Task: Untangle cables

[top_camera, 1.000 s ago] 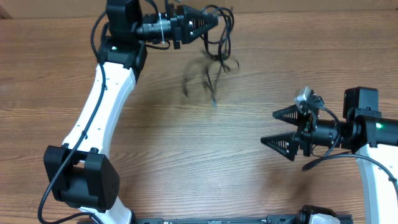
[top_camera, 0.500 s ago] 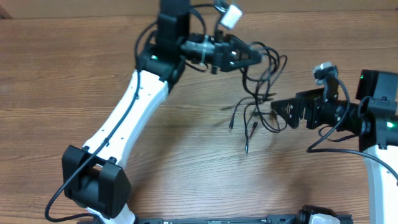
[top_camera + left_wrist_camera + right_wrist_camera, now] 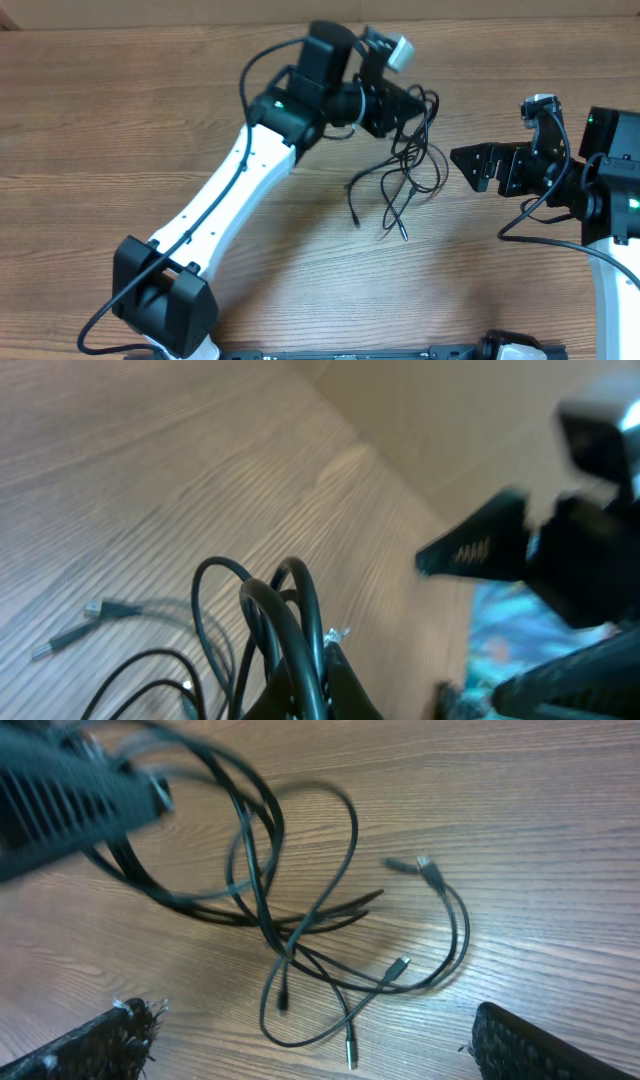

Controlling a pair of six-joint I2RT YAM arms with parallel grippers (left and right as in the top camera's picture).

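The cables are thin black cords in loose tangled loops with small plug ends. My left gripper is shut on the top of the bundle and holds it above the wooden table; the loops hang down and plug ends trail at the centre. In the left wrist view the cords run through the shut fingers. My right gripper is open and empty, just right of the cables. In the right wrist view the loops and plugs lie ahead of its spread fingers.
The wooden table spreads to the left and front. The left arm crosses the table's middle diagonally. The right arm's base stands at the right edge.
My left gripper has swung toward the centre right, carrying the cables with it. My right gripper has moved forward and a little right.
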